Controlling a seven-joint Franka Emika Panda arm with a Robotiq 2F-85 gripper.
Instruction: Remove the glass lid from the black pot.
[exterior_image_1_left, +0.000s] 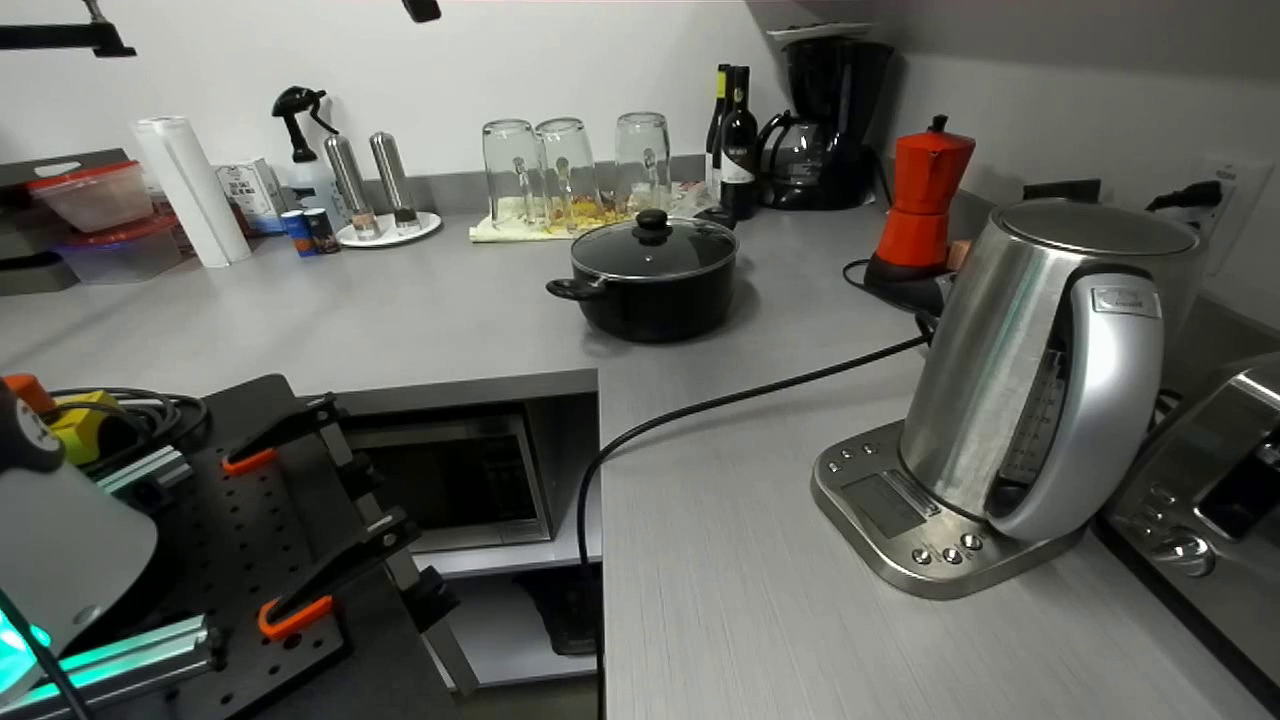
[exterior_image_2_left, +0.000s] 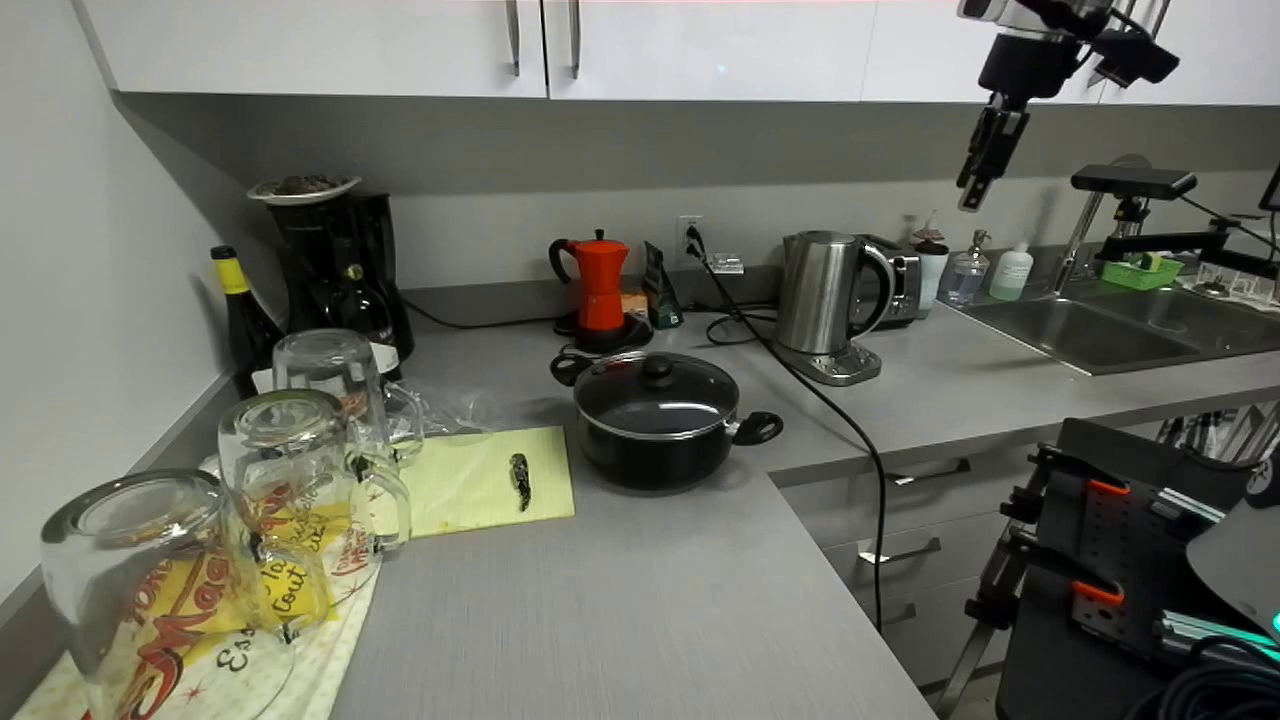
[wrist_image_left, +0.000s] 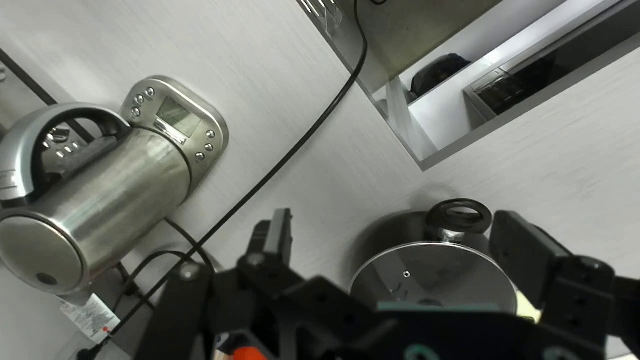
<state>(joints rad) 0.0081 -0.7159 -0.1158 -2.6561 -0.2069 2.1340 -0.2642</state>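
The black pot (exterior_image_1_left: 655, 310) stands on the grey counter in both exterior views (exterior_image_2_left: 655, 462). The glass lid (exterior_image_1_left: 665, 258) lies flat on the pot, black knob up; it also shows in an exterior view (exterior_image_2_left: 650, 405). In the wrist view the lid (wrist_image_left: 440, 270) and one handle of the pot (wrist_image_left: 405, 227) show between and beyond the fingers; the knob is mostly hidden by the gripper. My gripper (wrist_image_left: 392, 222) is open and empty, its fingers wide apart. In an exterior view the gripper (exterior_image_2_left: 972, 195) hangs high, right of the pot and well above the counter.
A steel kettle (exterior_image_1_left: 1010, 380) and red moka pot (exterior_image_1_left: 920, 190) stand near the pot. A black cord (exterior_image_2_left: 800, 375) crosses the counter. Upturned glass mugs (exterior_image_2_left: 290, 450) and a yellow cloth (exterior_image_2_left: 450, 490) lie beside the pot. A coffee maker (exterior_image_1_left: 830, 120) and bottles (exterior_image_1_left: 738, 150) stand behind.
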